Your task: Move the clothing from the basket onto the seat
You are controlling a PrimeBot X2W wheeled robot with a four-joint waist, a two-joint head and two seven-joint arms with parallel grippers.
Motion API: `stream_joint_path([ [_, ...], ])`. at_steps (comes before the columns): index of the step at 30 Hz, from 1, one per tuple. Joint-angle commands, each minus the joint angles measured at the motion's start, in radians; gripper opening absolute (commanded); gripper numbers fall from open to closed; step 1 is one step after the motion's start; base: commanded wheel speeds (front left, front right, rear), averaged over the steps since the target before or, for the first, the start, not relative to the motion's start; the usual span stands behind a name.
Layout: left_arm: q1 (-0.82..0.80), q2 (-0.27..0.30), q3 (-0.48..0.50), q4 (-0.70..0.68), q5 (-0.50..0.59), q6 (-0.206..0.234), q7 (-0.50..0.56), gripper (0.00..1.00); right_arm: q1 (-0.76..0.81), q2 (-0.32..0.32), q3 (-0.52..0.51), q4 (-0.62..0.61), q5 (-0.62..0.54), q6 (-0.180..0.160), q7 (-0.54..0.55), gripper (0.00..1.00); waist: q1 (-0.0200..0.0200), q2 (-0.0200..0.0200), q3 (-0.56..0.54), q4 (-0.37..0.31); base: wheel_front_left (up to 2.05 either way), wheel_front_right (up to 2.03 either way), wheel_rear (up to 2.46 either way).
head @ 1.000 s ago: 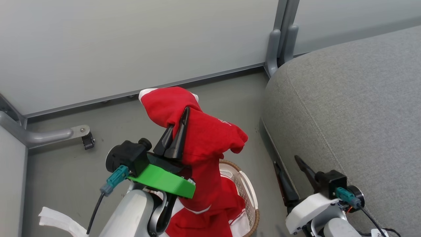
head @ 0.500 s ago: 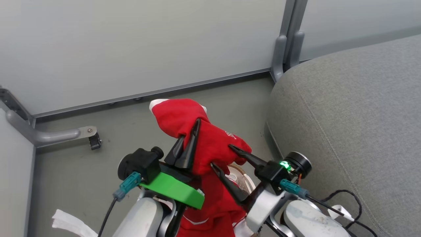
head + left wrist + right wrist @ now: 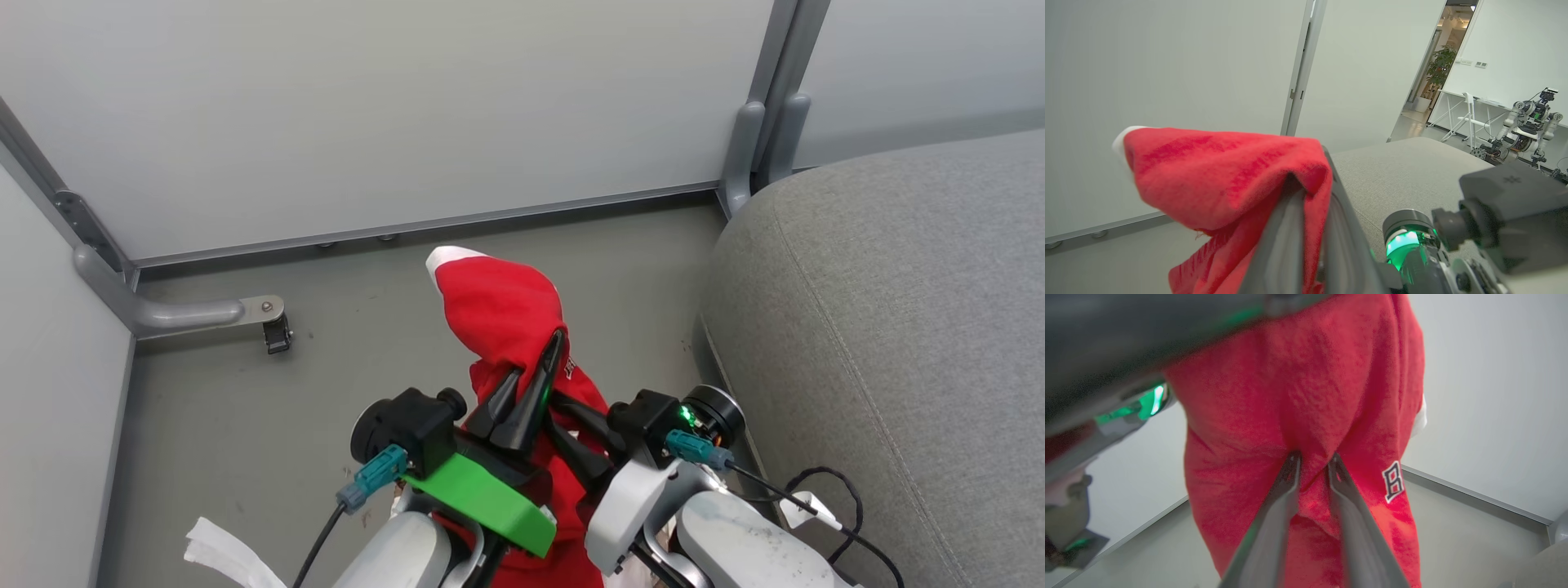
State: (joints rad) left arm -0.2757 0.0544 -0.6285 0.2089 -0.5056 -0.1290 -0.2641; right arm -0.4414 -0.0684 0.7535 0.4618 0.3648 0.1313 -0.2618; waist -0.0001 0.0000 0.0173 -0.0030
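The red clothing (image 3: pixel 498 314) hangs in the air over the grey floor, with a white-trimmed end sticking up. My left gripper (image 3: pixel 539 355) is shut on it near the top; in the left wrist view the fabric (image 3: pixel 1224 171) drapes over its fingers (image 3: pixel 1286 228). My right gripper (image 3: pixel 562 418) comes in from the right just below and is closing on a fold of the same garment (image 3: pixel 1306 396), beside its white logo (image 3: pixel 1393 481). The grey seat (image 3: pixel 898 327) rises at the right. The basket is hidden under my arms.
White partition walls close off the back and left. A metal foot with a small caster (image 3: pixel 276 331) stands on the floor at the left. A white strip of sheet (image 3: pixel 220 555) lies at the lower left. Another robot (image 3: pixel 1525 126) stands far off.
The head camera has shifted. My right gripper came from beside the seat to the hanging garment and is closing on it. The left gripper keeps its hold.
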Motion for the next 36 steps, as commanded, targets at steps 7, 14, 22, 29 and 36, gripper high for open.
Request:
stream_joint_path([
  [7, -0.001, -0.003, 0.000, 0.003, -0.017, -0.003, -0.001, 0.00, -0.007, 0.007, -0.010, 0.009, 0.044, -0.001, -0.004, 0.00, 0.0001, 0.0000, -0.003, -0.001, 0.00, 0.00, 0.00],
  [14, 0.023, -0.003, 0.049, 0.016, 0.018, -0.003, 0.000, 1.00, 0.027, -0.004, -0.043, -0.020, 0.058, -0.001, -0.004, 0.00, 0.0001, 0.0000, 0.005, -0.068, 0.00, 0.00, 0.00],
  [22, 0.028, -0.003, 0.097, 0.027, 0.056, -0.003, 0.000, 1.00, 0.069, -0.031, -0.097, -0.085, 0.048, -0.001, -0.004, 0.00, 0.0001, 0.0000, 0.042, -0.237, 0.00, 0.00, 0.00],
  [29, 0.027, -0.002, 0.129, 0.042, 0.081, -0.003, 0.000, 1.00, 0.087, -0.043, -0.138, -0.124, 0.060, -0.001, -0.005, 0.00, 0.0001, 0.0000, 0.075, -0.419, 0.00, 0.00, 0.00],
  [36, 0.005, 0.009, 0.123, 0.049, 0.100, -0.003, 0.000, 1.00, 0.079, -0.057, -0.186, -0.151, 0.059, -0.001, -0.005, 0.00, 0.0001, 0.0000, 0.119, -0.525, 0.00, 0.00, 0.00],
])
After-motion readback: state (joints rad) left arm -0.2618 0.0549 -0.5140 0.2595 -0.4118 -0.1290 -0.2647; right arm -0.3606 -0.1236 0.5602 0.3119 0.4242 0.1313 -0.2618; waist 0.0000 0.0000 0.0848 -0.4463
